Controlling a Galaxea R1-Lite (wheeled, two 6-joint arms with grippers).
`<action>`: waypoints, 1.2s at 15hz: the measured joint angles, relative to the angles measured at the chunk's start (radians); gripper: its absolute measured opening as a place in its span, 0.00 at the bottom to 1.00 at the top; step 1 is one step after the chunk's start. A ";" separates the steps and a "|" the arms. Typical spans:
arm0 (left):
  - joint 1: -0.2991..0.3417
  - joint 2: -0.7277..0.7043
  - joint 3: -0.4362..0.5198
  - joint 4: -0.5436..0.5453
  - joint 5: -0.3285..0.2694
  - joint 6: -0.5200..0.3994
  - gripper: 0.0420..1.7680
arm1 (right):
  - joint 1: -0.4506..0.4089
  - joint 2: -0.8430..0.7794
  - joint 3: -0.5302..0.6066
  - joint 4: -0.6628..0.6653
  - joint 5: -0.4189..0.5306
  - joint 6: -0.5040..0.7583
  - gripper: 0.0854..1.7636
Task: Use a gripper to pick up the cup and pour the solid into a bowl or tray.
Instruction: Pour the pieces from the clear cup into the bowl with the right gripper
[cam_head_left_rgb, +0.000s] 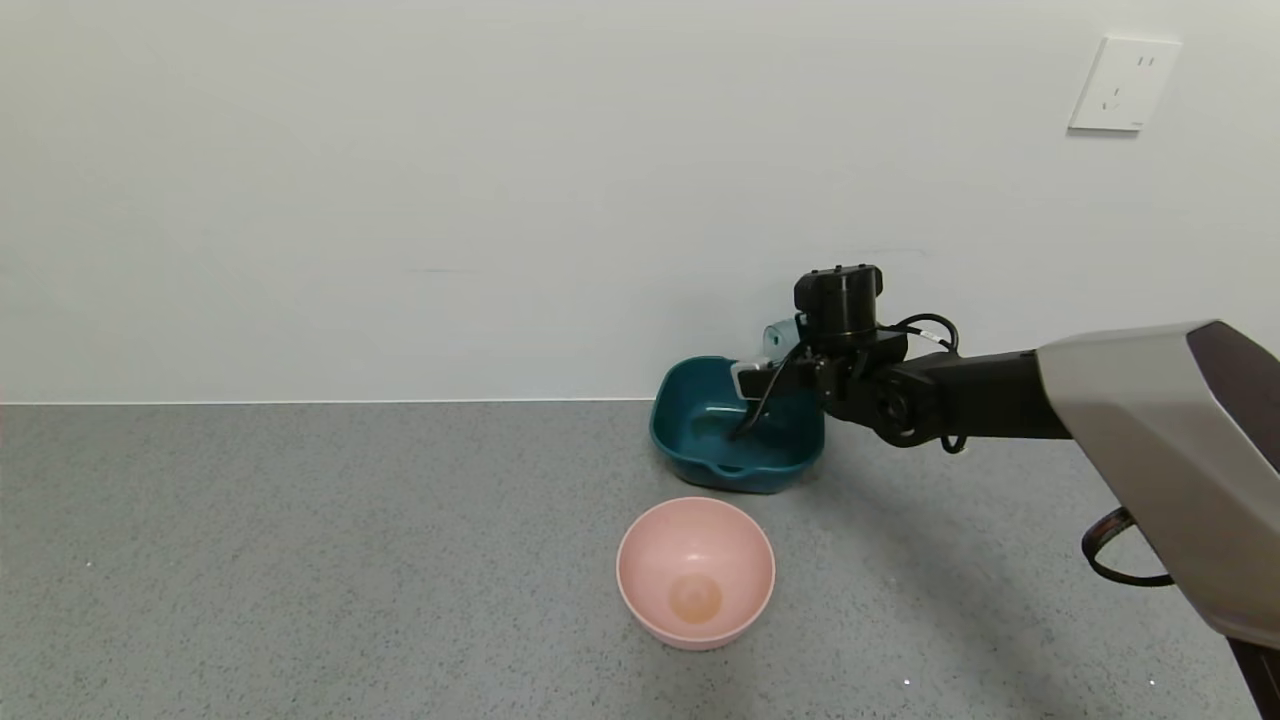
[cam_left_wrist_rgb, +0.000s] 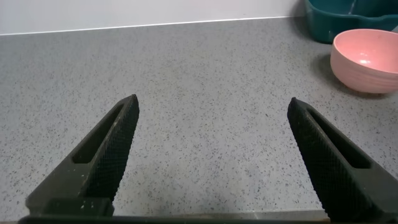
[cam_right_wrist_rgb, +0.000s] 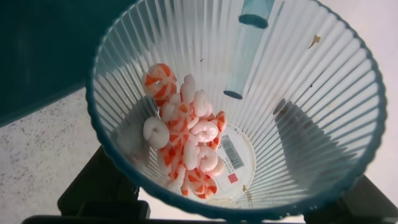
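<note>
The right gripper (cam_head_left_rgb: 765, 372) was found extended over the far right portion of the teal basin (cam_head_left_rgb: 690, 440), which stood on the grey speckled bench (cam_head_left_rgb: 300, 560) close against the white wall (cam_head_left_rgb: 500, 180). Its fingers were closed on the cup (cam_head_left_rgb: 781, 338), holding it above the basin's far rim. In the head view only a small pale blue-green part of the cup showed, beside the black wrist housing; the rest was hidden by the gripper.

The right wrist view looked directly into the cup (cam_right_wrist_rgb: 236, 106). Its ribbed translucent wall filled the view, and the dark fingers (cam_right_wrist_rgb: 99, 186) were seen pressed against its outside, one on either side near the base. The solid (cam_right_wrist_rgb: 183, 146), a cluster of pink-red and white round pieces, lay heaped against one side of the inner wall, reaching to the base. The cup was therefore tilted. Teal plastic and speckled bench were visible past the rim.

No pieces could be made out in the basin from the head view.

The round pink bowl (cam_head_left_rgb: 695, 572) stood on the bench nearer the robot than the basin, apart from it.

The left gripper (cam_left_wrist_rgb: 211, 162) was idle high over the bench, well apart from both vessels, its fingers (cam_left_wrist_rgb: 112, 149) spread wide with nothing between them.
</note>
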 joint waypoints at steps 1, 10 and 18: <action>0.000 0.000 0.000 0.000 0.000 0.000 0.97 | 0.008 -0.001 0.001 0.000 -0.016 -0.025 0.76; 0.000 0.000 0.000 0.000 0.000 0.000 0.97 | 0.055 -0.014 0.018 0.031 -0.188 -0.193 0.76; 0.000 0.000 0.000 0.000 0.000 0.000 0.97 | 0.095 -0.023 0.030 0.028 -0.338 -0.296 0.76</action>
